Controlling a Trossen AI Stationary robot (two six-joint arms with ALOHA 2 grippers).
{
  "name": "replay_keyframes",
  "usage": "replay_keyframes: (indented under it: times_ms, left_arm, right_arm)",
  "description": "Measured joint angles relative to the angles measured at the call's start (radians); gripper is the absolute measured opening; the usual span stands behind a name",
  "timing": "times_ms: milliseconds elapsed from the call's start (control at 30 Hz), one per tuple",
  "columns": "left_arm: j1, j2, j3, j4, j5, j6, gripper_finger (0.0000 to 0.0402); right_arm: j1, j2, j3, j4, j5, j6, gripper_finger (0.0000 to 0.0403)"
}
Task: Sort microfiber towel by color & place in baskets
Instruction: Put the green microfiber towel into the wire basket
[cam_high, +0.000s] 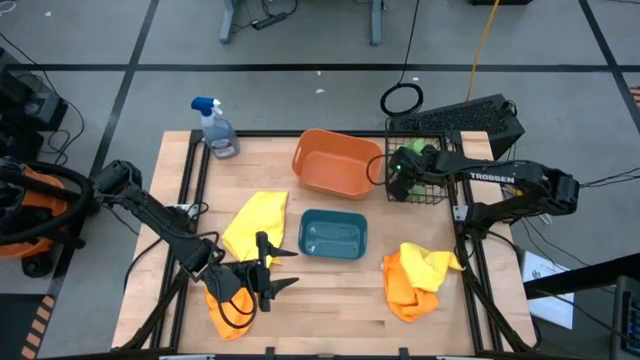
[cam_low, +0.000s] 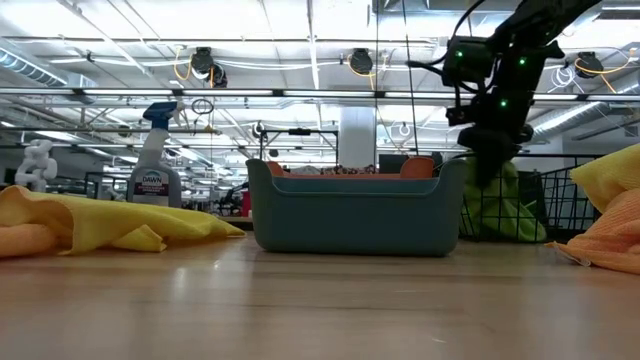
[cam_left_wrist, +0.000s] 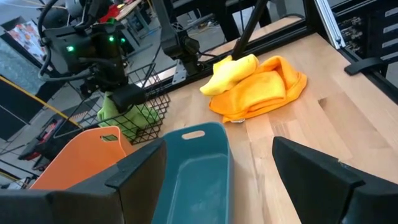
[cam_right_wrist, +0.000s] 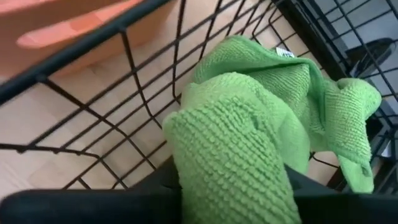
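Note:
My right gripper (cam_high: 404, 172) reaches down into the black wire basket (cam_high: 445, 122) at the table's far right and is shut on a green towel (cam_right_wrist: 249, 124). In the low view the green towel (cam_low: 510, 205) shows below my right gripper (cam_low: 490, 150). My left gripper (cam_high: 285, 268) is open and hovers near the table's near edge, just left of the teal tray (cam_high: 306, 236). A yellow towel (cam_high: 256, 214) lies flat beside it, and an orange towel (cam_high: 224, 306) lies under the left arm. Another orange towel with a yellow one on top (cam_high: 415, 275) lies near right. My right gripper pinches a bunched fold of the green towel (cam_right_wrist: 230, 180) between its two fingers (cam_right_wrist: 314, 190), coming from above and pointing down into the basket. The rest of the towel spreads below and beyond the fingers, against the basket's wire floor (cam_right_wrist: 124, 143).
An orange tub (cam_high: 312, 150) stands at the far middle, touching the wire basket. The teal tray (cam_left_wrist: 186, 168) sits in the table's centre. A spray bottle (cam_high: 216, 130) stands at the far left corner. Bare wood shows along the near edge between the two towel piles.

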Motion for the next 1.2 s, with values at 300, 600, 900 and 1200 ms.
replay_keyframes:
  times_ms: [300,600,900,1200]
  left_arm:
    - [0.000,0.000,-0.001,-0.059,0.001,-0.026,0.0299]
    - [0.000,0.000,-0.001,-0.062,0.001,-0.026,0.0299]
    - [0.000,0.000,-0.001,-0.061,0.001,-0.034,0.0299]
    - [0.001,0.000,-0.001,-0.061,0.000,-0.050,0.0299]
  right_arm:
    - [0.002,-0.020,0.000,-0.090,-0.006,0.084,0.0246]
    - [0.003,-0.160,0.000,-0.156,-0.162,0.177,0.0290]
    - [0.003,-0.284,0.001,-0.196,-0.178,0.292,0.0288]
    - [0.007,-0.297,0.001,-0.249,-0.191,0.323,0.0317]
